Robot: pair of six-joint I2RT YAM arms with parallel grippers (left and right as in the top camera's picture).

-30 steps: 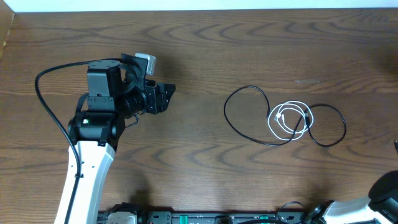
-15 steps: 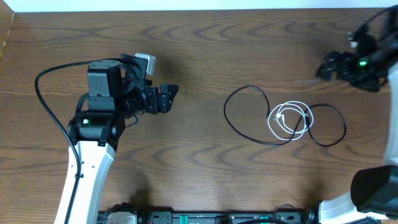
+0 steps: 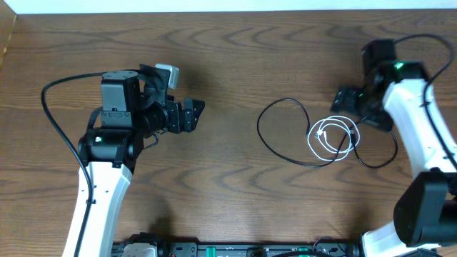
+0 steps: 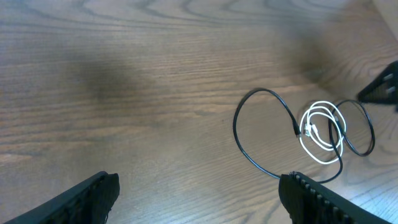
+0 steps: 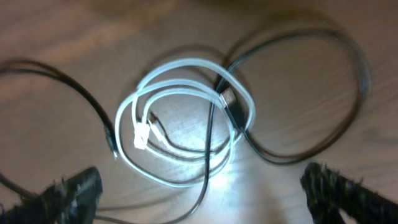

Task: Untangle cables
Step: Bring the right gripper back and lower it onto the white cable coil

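Nearest, right of centre in the overhead view, the black cable (image 3: pixel 259 130) lies on the wooden surface (image 3: pixel 228 200) in two open loops, with the white cable (image 5: pixel 186 63) coiled over their crossing and touching it. Just above them in the frame, the right end effector (image 3: pixel 348 100) hangs with its jaws wide apart and empty. At centre-left, the left end effector (image 3: pixel 191 114) is likewise spread, holding nothing.

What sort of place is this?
Probably a robotics lab or test bench: a left robot arm and a right robot arm at a wooden table, with a black cable and a white cable on it.
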